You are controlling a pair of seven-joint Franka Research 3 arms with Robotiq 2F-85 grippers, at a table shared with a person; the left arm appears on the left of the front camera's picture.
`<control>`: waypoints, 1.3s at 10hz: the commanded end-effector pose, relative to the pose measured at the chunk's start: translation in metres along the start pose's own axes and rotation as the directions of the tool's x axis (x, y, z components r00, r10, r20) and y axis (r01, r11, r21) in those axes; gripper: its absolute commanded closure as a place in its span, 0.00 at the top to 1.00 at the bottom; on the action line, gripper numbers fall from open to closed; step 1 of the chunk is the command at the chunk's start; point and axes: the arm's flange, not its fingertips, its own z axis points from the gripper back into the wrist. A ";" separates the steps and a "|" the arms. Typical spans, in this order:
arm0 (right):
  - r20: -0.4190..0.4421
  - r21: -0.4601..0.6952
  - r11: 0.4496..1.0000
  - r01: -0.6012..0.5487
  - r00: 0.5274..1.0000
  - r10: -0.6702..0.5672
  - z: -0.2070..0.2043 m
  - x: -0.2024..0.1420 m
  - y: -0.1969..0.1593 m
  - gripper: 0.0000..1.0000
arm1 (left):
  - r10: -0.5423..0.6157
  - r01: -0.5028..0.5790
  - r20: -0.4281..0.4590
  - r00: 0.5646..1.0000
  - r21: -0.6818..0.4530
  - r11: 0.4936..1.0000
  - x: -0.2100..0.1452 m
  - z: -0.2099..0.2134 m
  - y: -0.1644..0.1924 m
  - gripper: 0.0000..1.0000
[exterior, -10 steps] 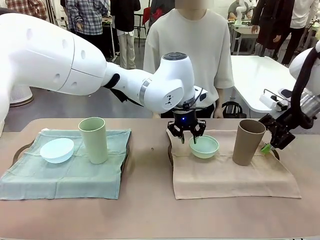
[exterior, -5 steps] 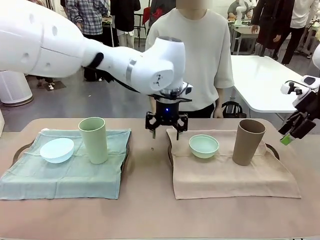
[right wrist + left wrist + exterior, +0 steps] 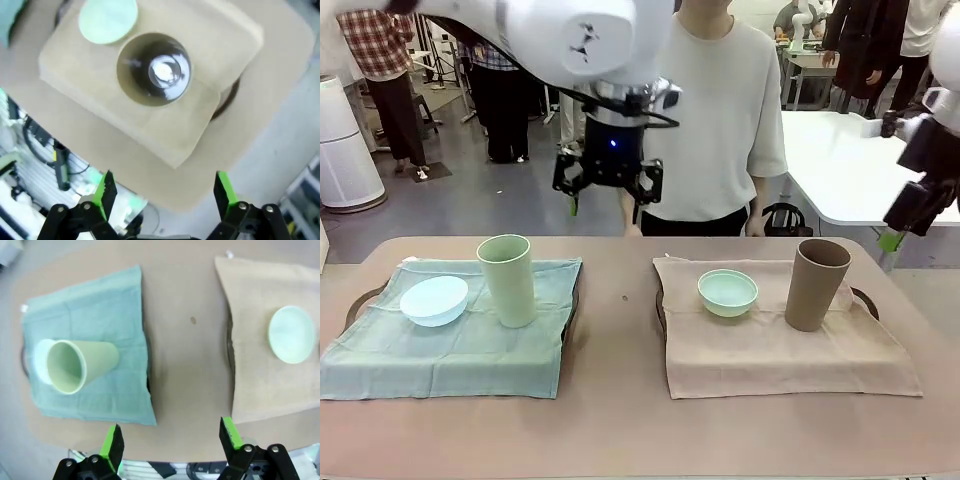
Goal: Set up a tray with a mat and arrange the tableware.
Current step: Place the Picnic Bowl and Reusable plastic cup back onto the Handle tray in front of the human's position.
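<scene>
On the left, a green mat (image 3: 450, 350) carries a pale blue bowl (image 3: 434, 300) and an upright pale green cup (image 3: 507, 280). On the right, a beige mat (image 3: 780, 350) carries a mint green bowl (image 3: 728, 292) and a tan-brown cup (image 3: 817, 284). My left gripper (image 3: 608, 192) hangs open and empty high above the table's middle. The left wrist view looks down on the green cup (image 3: 80, 365) and mint bowl (image 3: 291, 334) past that gripper (image 3: 172, 437). Open and empty, my right gripper (image 3: 892, 238) is raised off the table's right end. Its wrist view has the tan cup (image 3: 154, 69) ahead of the gripper (image 3: 165, 195).
Dark tray rims peek out from under both mats, at the left (image 3: 358, 300) and at the right (image 3: 865, 298). A person in a pale shirt (image 3: 720, 110) stands at the far side. A bare strip of table (image 3: 620, 330) runs between the two mats.
My left gripper let go at the mint bowl, opened, and rose up and to the left. My right gripper lifted up and away from the tan cup.
</scene>
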 end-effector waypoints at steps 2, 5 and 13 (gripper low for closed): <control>-0.046 -0.054 0.997 0.049 0.998 -0.052 0.026 0.013 0.038 1.00 | 0.037 -0.036 -0.015 0.999 0.017 0.999 -0.020 0.004 0.038 1.00; -0.052 -0.059 0.996 0.063 0.996 -0.066 0.025 0.014 0.041 1.00 | 0.029 -0.029 0.009 1.000 0.015 0.999 -0.009 0.014 0.025 1.00; -0.052 -0.059 0.996 0.063 0.996 -0.066 0.025 0.014 0.041 1.00 | 0.029 -0.029 0.009 1.000 0.015 0.999 -0.009 0.014 0.025 1.00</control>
